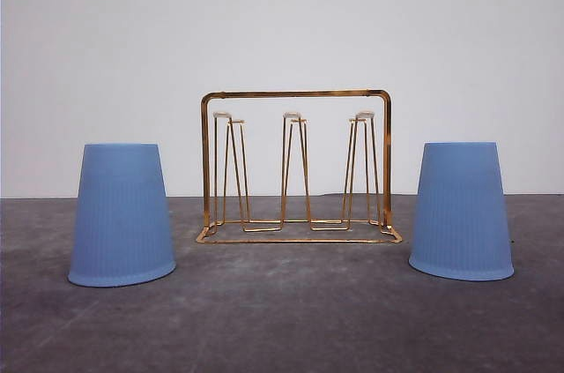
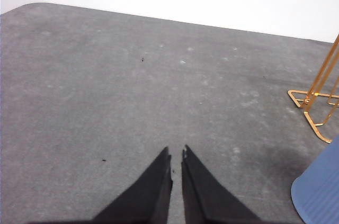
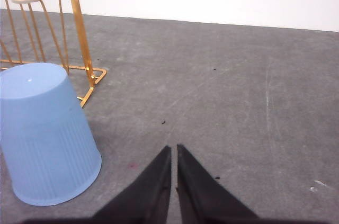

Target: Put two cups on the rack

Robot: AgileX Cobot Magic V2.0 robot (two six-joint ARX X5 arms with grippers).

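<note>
Still at the start: neither cup is on the rack (image 1: 296, 166).

Left cup (image 1: 122, 215) and right cup (image 1: 461, 211) stand upside down flanking it; left gripper (image 2: 176, 157) and right gripper (image 3: 174, 152) have fingers together, holding nothing. Next, I judge, one must open and reach its cup.

Work surface (image 1: 282, 320): grey, matte, mottled with paler scuffs and faint streaks. Backdrop (image 1: 282, 20): plain white wall, meeting the surface along a straight edge well ahead of the fingertips. Small dark specks (image 3: 162, 122) lie on the surface just ahead of the right fingertips; a further speck (image 2: 104, 159) sits beside the left fingertips. A faint reddish mark (image 3: 131, 166), possibly a stain, lies near the right fingertips.
</note>
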